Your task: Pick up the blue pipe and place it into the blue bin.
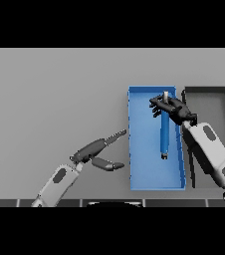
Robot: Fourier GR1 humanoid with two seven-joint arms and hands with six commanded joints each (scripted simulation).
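One blue pipe [164,132] in right hand [170,107] over 1 blue bin [143,172], 1 black bin [209,94] beside.

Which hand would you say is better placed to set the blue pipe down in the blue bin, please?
The right hand: its fingers are already curled round the blue pipe over the blue bin. The left hand sits open outside it.

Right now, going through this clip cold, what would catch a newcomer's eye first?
The bright blue rectangular bin, right of centre on the plain grey table, stands out first. Over it the right hand is curled round the upper end of a long blue pipe, which hangs above the bin's inside. A dark bin sits just to its right, and the left hand hovers open at lower left.
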